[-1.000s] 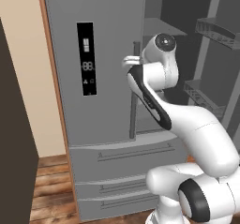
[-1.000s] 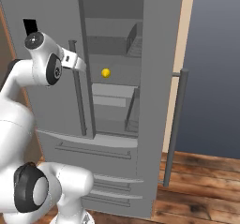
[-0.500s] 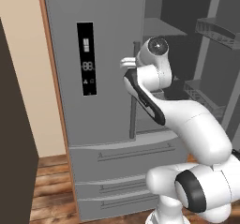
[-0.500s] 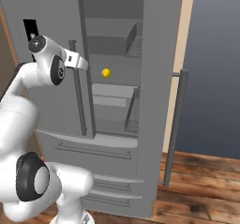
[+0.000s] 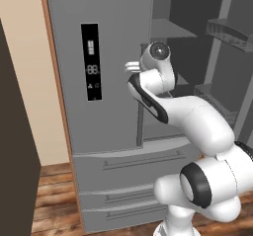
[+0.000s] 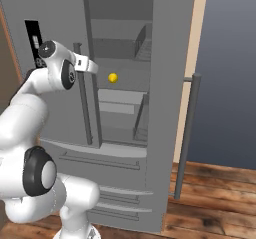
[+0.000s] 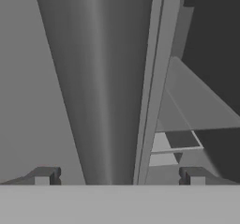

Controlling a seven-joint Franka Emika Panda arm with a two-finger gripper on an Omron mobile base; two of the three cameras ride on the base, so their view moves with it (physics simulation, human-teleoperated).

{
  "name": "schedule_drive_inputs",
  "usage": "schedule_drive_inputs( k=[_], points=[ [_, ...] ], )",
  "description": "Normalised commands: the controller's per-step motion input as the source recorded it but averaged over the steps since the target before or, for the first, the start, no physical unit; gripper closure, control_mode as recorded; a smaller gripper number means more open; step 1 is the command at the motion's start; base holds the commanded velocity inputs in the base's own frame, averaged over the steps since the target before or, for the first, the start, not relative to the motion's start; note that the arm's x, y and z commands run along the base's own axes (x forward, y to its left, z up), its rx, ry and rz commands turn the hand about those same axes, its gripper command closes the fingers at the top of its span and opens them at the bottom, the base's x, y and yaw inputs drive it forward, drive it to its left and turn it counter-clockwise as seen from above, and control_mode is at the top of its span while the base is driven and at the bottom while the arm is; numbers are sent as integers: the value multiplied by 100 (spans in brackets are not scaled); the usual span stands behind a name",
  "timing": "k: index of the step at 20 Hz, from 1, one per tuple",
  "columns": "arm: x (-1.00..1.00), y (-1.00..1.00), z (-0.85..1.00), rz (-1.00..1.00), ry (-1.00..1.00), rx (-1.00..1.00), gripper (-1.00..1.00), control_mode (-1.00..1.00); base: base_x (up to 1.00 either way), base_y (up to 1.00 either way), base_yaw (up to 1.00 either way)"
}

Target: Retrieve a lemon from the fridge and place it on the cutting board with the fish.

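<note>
The grey fridge [image 5: 111, 37] has its left door shut and its right door [image 6: 170, 83] swung open. The lemon [image 6: 113, 77], small and yellow, lies on a shelf inside. My gripper [image 7: 119, 176] is open at the inner edge of the shut left door. The door's long bar handle [image 7: 110, 87] stands between its two fingertips [image 7: 44, 176]. From the base views the hand [image 5: 130, 66] [image 6: 88, 65] is seen up at the level of the display panel [image 5: 92, 62], left of the lemon and apart from it. The cutting board and the fish are out of view.
The open door's long handle [image 6: 187, 133] juts toward the right, and its bins [image 5: 230, 30] show on the inner side. A dark brown cabinet [image 5: 15, 151] stands close on the left. Fridge drawers [image 5: 123, 171] lie below the arm, above the wooden floor [image 6: 215, 203].
The arm has moved the hand a little forward, toward the shut left door and its handle. The jaws stayed open and the lemon has not moved.
</note>
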Motion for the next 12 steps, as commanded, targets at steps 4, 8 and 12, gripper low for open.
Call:
schedule_drive_inputs(
  k=[4,8,12],
  points=[
    [28,0,-8,0,-1,-3,-100,-100,0,0,0],
    [34,0,-16,0,-4,-3,-100,-100,0,0,0],
    [40,0,-1,0,-9,0,-100,-100,0,0,0]
  ],
)
